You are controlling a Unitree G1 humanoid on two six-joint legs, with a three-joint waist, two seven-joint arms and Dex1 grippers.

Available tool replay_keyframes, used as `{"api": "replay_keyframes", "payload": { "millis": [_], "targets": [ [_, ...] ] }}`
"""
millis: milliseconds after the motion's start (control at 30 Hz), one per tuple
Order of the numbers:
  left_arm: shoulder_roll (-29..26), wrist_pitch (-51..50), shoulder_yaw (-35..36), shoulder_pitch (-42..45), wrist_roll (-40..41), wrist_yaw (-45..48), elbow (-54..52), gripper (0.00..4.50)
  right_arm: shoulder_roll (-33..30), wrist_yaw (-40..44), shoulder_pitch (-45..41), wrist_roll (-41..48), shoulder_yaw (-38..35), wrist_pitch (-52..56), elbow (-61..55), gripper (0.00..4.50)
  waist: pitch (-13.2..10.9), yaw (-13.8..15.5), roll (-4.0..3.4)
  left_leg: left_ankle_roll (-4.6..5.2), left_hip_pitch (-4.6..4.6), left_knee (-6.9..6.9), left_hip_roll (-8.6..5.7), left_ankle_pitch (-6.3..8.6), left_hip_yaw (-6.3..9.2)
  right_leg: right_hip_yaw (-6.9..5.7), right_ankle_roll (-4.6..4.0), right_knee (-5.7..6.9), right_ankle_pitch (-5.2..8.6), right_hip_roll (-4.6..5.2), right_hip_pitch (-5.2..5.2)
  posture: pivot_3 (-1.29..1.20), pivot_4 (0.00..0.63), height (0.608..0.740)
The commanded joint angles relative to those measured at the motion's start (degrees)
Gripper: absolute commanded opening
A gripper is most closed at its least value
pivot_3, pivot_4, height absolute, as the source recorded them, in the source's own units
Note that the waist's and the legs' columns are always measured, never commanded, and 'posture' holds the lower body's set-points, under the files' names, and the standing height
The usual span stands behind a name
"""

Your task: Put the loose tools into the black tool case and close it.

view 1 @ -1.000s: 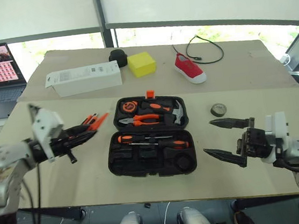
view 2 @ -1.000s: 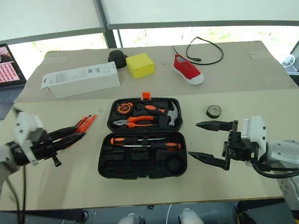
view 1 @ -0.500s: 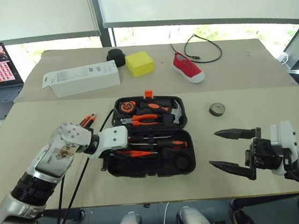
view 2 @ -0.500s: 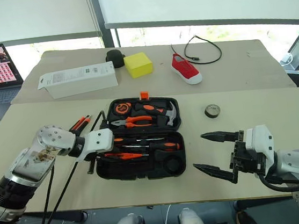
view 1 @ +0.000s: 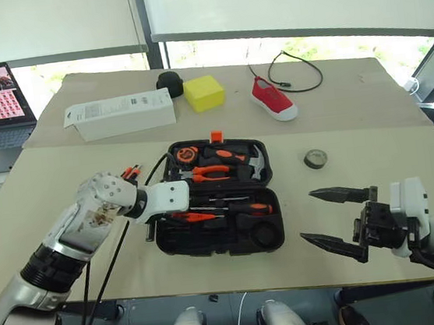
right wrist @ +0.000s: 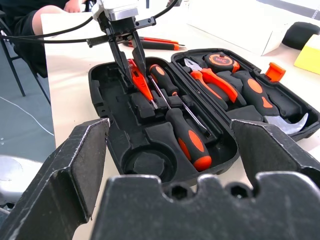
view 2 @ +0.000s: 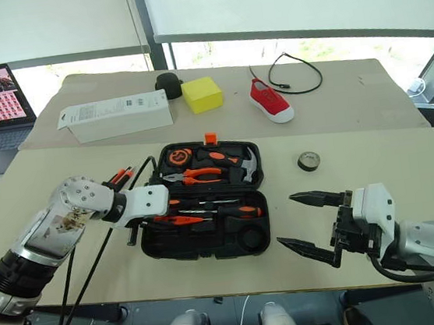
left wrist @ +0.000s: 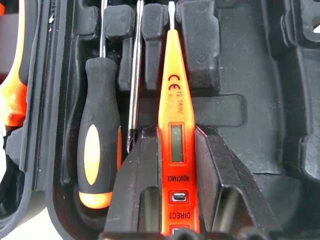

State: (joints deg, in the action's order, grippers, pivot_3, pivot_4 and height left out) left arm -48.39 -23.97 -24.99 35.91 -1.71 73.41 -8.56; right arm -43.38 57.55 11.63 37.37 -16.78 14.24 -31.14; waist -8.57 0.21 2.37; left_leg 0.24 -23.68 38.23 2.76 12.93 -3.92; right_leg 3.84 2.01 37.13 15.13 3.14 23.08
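Since 1 second ago, left gripper [view 1: 177,214] swung in from the counter [view 1: 68,164] to the open black tool case [view 1: 220,240].

Head views: clamped on the slim orange tester screwdriver [view 1: 194,217] above the front tray; fingers mostly hidden. Right gripper [view 1: 335,219] spread wide, empty. Tape roll [view 1: 315,158] beside the case.

Left wrist view: tester's butt end cut off. 2 screwdrivers [left wrist: 98,150] alongside.

Tape roll [view 1: 315,158] lies right of the open tool case [view 1: 221,240], shoe [view 1: 274,99] behind.
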Motion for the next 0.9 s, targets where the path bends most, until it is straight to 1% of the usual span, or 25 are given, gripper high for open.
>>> {"api": "replay_keyframes", "payload": {
  "millis": [33,100,167,233,267,300,367,400,433,467,567,700,800,867,900],
  "targets": [
    [1.7,-1.0,-2.2,0.5,-2.5,-0.4,1.9,0.47,0.5,-0.9,-0.3,1.9,-0.5,0.7,-2.5,4.50,0.0,0.1,-0.01,0.00,0.00,0.01,0.00,0.00,0.00,0.00,0.00,0.00,0.00,0.00,-0.01,0.00,0.150,0.740],
    [2.8,-1.2,-2.3,0.8,-2.8,-0.6,2.5,0.47,0.7,-1.2,-0.2,1.8,-0.2,1.0,-2.8,4.50,0.0,0.2,-0.01,0.00,0.00,0.04,-0.01,0.00,0.00,0.00,0.01,0.00,-0.01,0.01,-0.02,0.00,0.150,0.740],
    [2.7,-1.1,-2.4,0.7,-3.2,-0.1,2.8,0.47,0.8,-1.5,-0.5,1.8,0.1,1.3,-2.9,4.50,0.0,0.5,-0.04,0.00,0.00,0.08,-0.02,0.00,0.01,0.00,0.03,0.00,-0.02,0.01,-0.05,0.00,0.150,0.740],
    [1.0,-0.6,-1.9,0.1,-3.5,0.9,3.0,1.47,0.9,-1.7,-0.8,1.9,0.2,1.7,-2.9,4.50,0.0,0.5,-0.04,0.00,0.00,0.13,-0.02,0.00,0.01,0.00,0.05,0.00,-0.03,0.02,-0.07,0.00,0.150,0.740],
    [0.5,-0.5,-1.5,-0.1,-3.3,1.2,3.0,1.69,1.0,-1.8,-0.9,1.9,0.2,1.7,-2.8,4.50,0.0,0.4,-0.03,0.00,0.00,0.14,-0.02,0.00,0.01,0.00,0.06,0.00,-0.03,0.02,-0.07,0.00,0.150,0.740],
    [0.6,-0.4,-0.4,-0.4,-2.2,1.1,2.9,2.13,1.1,-1.8,-1.0,1.9,0.3,1.8,-2.7,4.50,0.0,0.3,-0.04,0.00,0.00,0.14,-0.01,0.00,0.02,0.00,0.05,0.00,-0.03,0.00,-0.07,0.00,0.150,0.740],
    [2.1,-1.7,2.1,-0.5,1.2,1.0,2.2,2.85,1.2,-1.7,-1.1,1.7,0.4,1.8,-2.5,4.50,0.1,0.0,-0.16,0.00,0.01,0.12,0.02,0.00,0.03,0.01,0.05,0.01,-0.03,-0.02,-0.05,0.00,0.150,0.740],
    [3.3,-2.7,4.8,-0.5,4.6,0.9,1.7,3.11,1.4,-1.7,-1.2,1.6,0.7,1.8,-2.4,4.50,0.1,0.0,-0.18,0.00,0.01,0.12,0.03,0.00,0.03,0.01,0.04,0.04,-0.03,-0.02,-0.03,0.00,0.150,0.740],
    [4.2,-3.4,6.6,-0.6,6.8,0.8,1.3,3.53,1.4,-1.7,-1.2,1.5,0.9,1.8,-2.4,4.50,0.1,0.0,-0.17,0.00,-0.01,0.12,0.02,0.00,0.04,0.01,0.04,0.07,-0.03,-0.03,-0.01,0.00,0.150,0.740],
    [4.7,-3.8,8.3,-0.7,8.9,0.9,1.0,3.84,1.5,-1.8,-1.4,1.4,1.0,1.8,-2.3,4.50,0.1,0.1,-0.15,0.01,-0.06,0.14,0.03,0.00,0.08,-0.01,0.04,0.07,-0.03,-0.04,0.00,0.00,0.150,0.740],
    [4.1,-0.2,13.6,-2.4,15.3,4.2,-0.1,3.84,1.6,-1.6,-1.5,1.4,1.2,2.0,-2.0,4.50,0.1,0.1,-0.14,0.01,-0.18,0.35,0.07,0.00,0.12,-0.07,0.05,0.09,-0.04,-0.04,0.02,0.00,0.150,0.740],
    [4.3,-1.3,17.5,-3.7,16.7,0.8,1.2,3.84,1.7,-1.4,-1.2,1.2,0.9,1.8,-1.4,4.50,0.1,0.2,-0.14,0.06,-0.18,0.39,0.06,0.03,0.12,-0.08,0.06,0.08,-0.04,-0.02,-0.01,0.00,0.150,0.740],
    [6.8,0.3,19.5,-5.2,18.5,-1.0,4.5,3.20,2.0,-1.5,-1.1,1.0,1.2,1.7,-1.2,4.50,0.1,0.3,-0.15,0.06,-0.18,0.41,0.05,0.03,0.11,-0.07,0.07,0.08,-0.05,-0.02,-0.03,0.00,0.150,0.740],
    [9.0,3.8,19.1,-6.8,18.3,-1.3,7.8,2.61,2.4,-1.8,-1.4,0.8,1.8,1.8,-1.2,4.50,0.1,0.3,-0.14,0.06,-0.17,0.43,0.06,0.03,0.12,-0.08,0.07,0.09,-0.05,-0.02,-0.03,0.00,0.150,0.740],
    [9.7,5.6,18.6,-7.3,17.8,-1.3,9.3,2.17,2.6,-1.9,-1.6,0.8,2.0,1.7,-1.1,4.50,0.1,0.3,-0.14,0.06,-0.17,0.43,0.05,0.03,0.11,-0.08,0.07,0.08,-0.05,-0.02,-0.04,0.00,0.150,0.740]
  ]
}}
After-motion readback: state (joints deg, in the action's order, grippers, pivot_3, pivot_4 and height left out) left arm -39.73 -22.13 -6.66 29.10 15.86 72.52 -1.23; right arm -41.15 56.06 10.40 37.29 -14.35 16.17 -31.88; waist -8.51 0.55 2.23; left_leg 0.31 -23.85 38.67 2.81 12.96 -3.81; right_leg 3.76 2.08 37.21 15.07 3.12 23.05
